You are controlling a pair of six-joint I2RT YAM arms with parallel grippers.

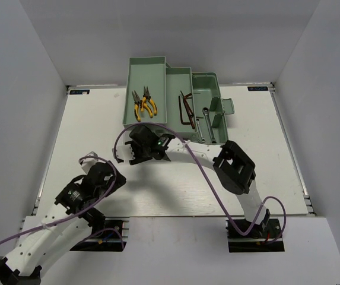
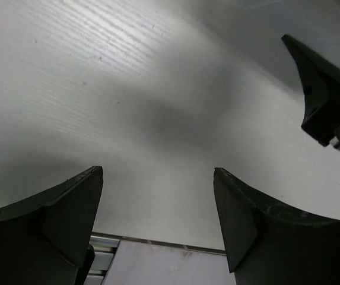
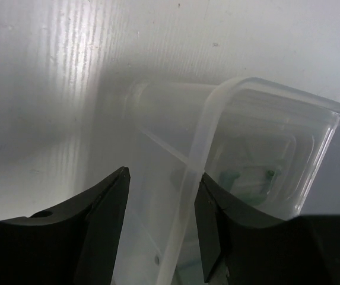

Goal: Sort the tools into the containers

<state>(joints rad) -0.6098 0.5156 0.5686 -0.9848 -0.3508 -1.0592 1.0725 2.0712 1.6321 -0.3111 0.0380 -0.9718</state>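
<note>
Translucent clear plastic bin (image 3: 264,148): its rim lies between the parted jaws of the right gripper (image 3: 162,172), unclamped. A sideways pull-out could snag and drag it. Yellow-handled pliers (image 1: 144,102) and dark hex keys (image 1: 186,110) sit in the pale green toolbox trays (image 1: 149,74) just beyond that gripper. Left gripper (image 2: 158,170) is spread wide, empty. White ribbed table (image 1: 264,154), plain white walls (image 1: 33,71).

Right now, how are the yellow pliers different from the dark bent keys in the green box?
The pliers have bright yellow handles; the bent keys are dark reddish-brown. The pliers are chunky, with two handles each; the bent keys are thin rods. The pliers lie in the left tray, the bent keys in the middle tray. Both rest inside pale green trays.
</note>
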